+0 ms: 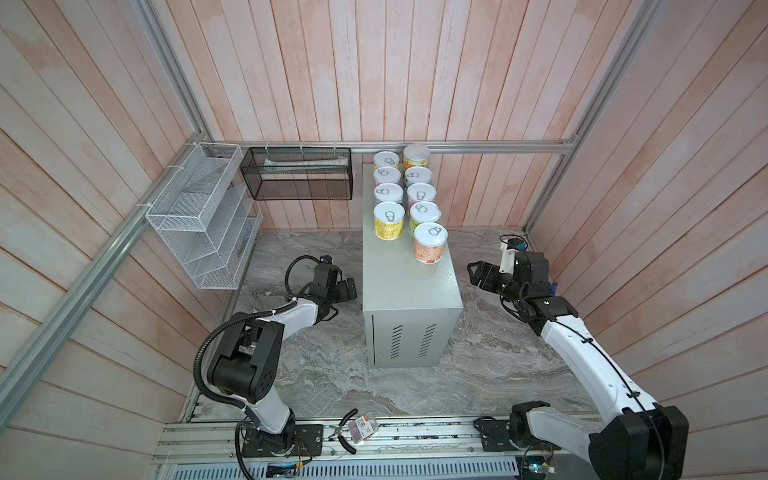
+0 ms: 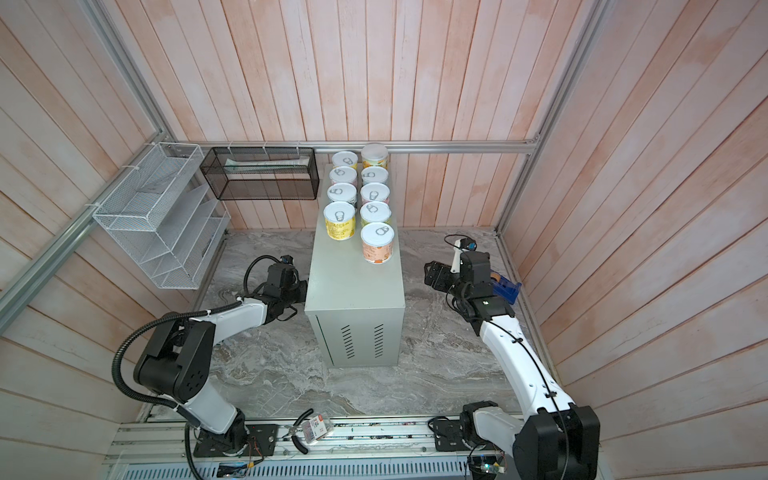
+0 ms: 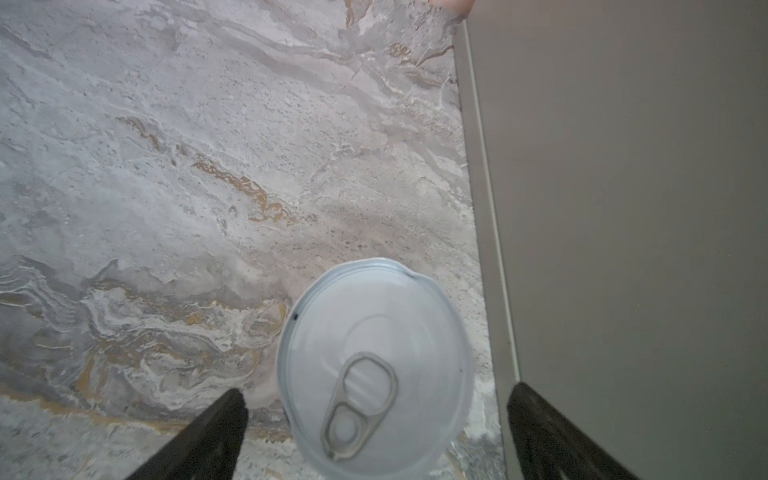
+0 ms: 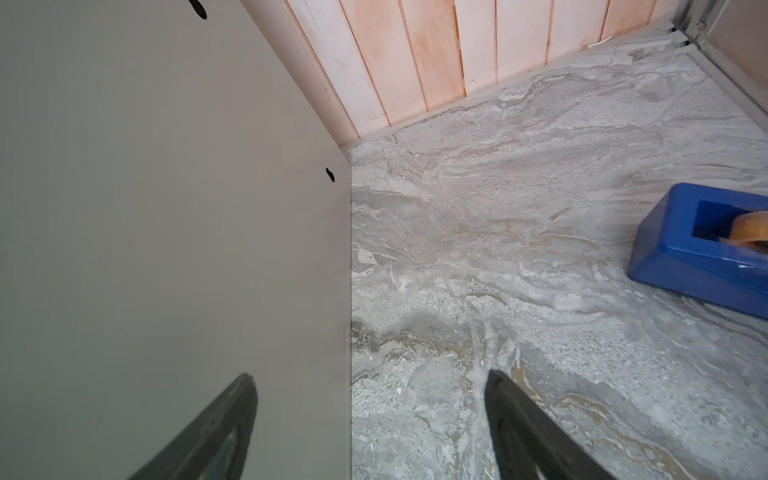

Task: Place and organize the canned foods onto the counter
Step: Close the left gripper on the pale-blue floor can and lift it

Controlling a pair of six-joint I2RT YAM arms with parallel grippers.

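Note:
Several canned foods stand in two rows on the back half of the counter (image 1: 409, 286), among them a yellow one (image 1: 388, 220) and an orange-pink one (image 1: 430, 243) nearest the front; both top views show them (image 2: 340, 222). One more can (image 3: 374, 365) with a silver pull-tab lid stands on the marble floor beside the counter's left wall (image 3: 623, 208). My left gripper (image 3: 378, 392) is open around it, with a gap on each side. In both top views that can is hidden under the left gripper (image 1: 347, 289). My right gripper (image 4: 370, 376) hangs open and empty beside the counter's right wall (image 4: 166, 208).
A blue tape dispenser (image 4: 698, 249) lies on the floor right of the right gripper (image 2: 428, 272). A white wire rack (image 1: 199, 216) and a black mesh basket (image 1: 299, 174) hang on the left and back walls. Pliers and a card (image 1: 353, 432) lie on the front rail.

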